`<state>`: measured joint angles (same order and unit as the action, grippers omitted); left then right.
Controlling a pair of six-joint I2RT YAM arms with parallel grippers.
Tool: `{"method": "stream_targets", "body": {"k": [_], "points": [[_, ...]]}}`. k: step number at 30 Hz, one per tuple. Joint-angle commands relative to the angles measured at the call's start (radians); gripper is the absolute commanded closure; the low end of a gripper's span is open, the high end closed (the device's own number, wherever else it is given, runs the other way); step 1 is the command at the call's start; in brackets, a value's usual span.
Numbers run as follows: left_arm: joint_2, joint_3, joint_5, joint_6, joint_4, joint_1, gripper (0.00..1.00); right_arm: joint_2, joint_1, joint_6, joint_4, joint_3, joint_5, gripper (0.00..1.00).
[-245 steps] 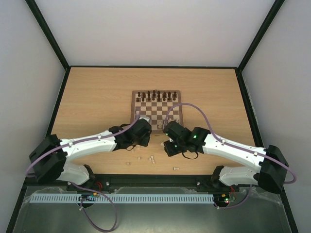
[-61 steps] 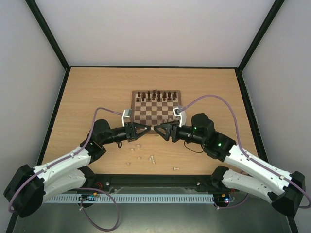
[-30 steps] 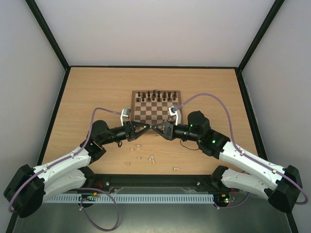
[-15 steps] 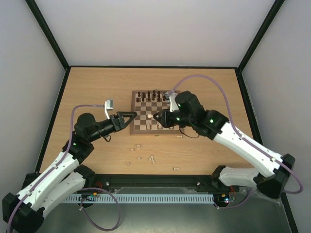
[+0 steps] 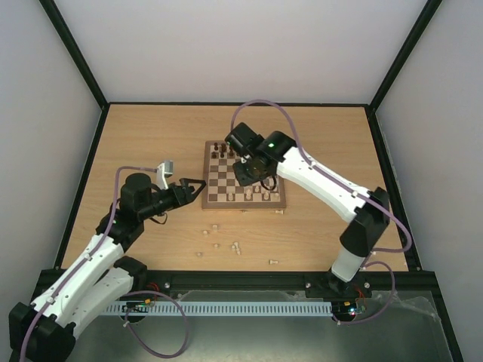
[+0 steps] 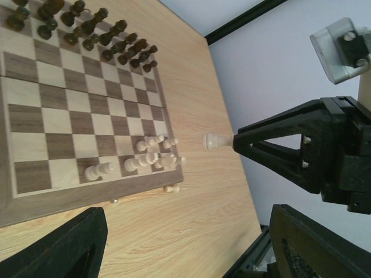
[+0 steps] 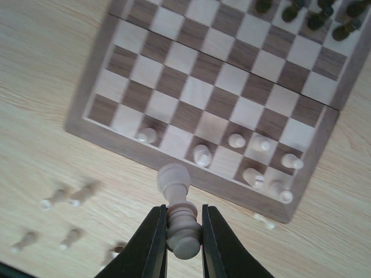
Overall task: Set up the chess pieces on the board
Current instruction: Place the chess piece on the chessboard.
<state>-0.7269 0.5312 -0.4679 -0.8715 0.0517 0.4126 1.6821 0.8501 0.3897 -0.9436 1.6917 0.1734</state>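
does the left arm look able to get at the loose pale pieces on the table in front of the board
Probably yes: the loose pale pieces lie on open table between the board and the left arm, whose fingers stand open; the right arm is away over the board.

Wood below, plastic above

The table is showing a pale, matt wood-grain top, possibly laminate rather than solid wood. The board is showing smooth, finely grained squares with a low sheen. The pale pieces are looking like smooth, bare turned wood, as is the held piece; the dark pieces are catching slightly more gloss. The right gripper is showing matt black plastic fingers, and the arms are wearing glossy white plastic shells.
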Motion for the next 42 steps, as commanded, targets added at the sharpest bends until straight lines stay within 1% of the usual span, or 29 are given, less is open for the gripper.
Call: {"method": "stream_targets", "body": {"k": [1,12,22,30,35,42], "points": [[-0.014,-0.029,-0.017,0.046,0.027,-0.02,0.2,0.082,0.003,-0.038,-0.157,0.05,0.071,0.95],[-0.035,-0.04,-0.052,0.074,0.021,-0.07,0.2,0.225,0.032,-0.081,-0.093,0.038,0.016,0.96],[-0.051,-0.049,-0.062,0.075,0.01,-0.085,0.2,0.277,0.039,-0.095,-0.001,-0.017,-0.019,0.96],[-0.065,-0.053,-0.06,0.074,0.002,-0.088,0.21,0.32,0.039,-0.105,0.011,-0.021,-0.003,0.95],[-0.066,-0.051,-0.061,0.072,0.0,-0.089,0.21,0.342,0.039,-0.104,0.004,-0.023,0.046,0.95],[-0.065,-0.051,-0.061,0.073,0.0,-0.09,0.21,0.36,0.039,-0.11,0.006,-0.023,0.047,0.93]]}}
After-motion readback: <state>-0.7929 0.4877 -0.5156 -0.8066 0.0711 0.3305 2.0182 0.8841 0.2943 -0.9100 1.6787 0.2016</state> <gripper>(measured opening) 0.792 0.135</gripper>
